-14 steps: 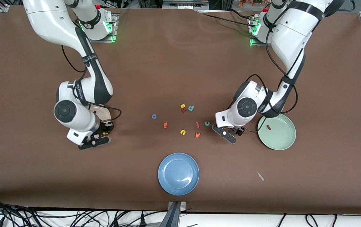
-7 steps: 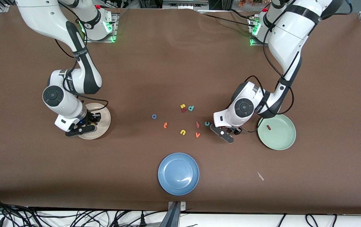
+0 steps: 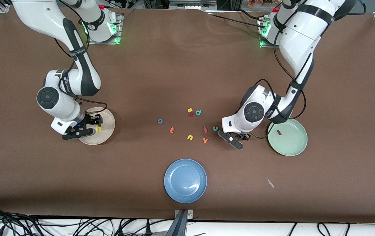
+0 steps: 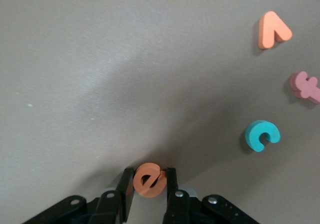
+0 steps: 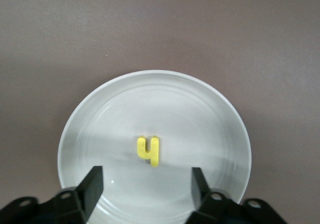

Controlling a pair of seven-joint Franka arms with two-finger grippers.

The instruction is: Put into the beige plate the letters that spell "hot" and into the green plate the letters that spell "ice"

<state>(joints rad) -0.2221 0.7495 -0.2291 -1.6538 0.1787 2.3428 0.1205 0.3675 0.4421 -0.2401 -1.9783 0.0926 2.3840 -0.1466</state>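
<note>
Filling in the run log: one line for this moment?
right claw: open over beige plate, yellow foam h in it | left claw: gripping orange foam e

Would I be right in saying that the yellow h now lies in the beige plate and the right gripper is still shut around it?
Not quite: the right gripper is open above the yellow h, which lies free in the beige plate, as the right wrist view shows.
</note>
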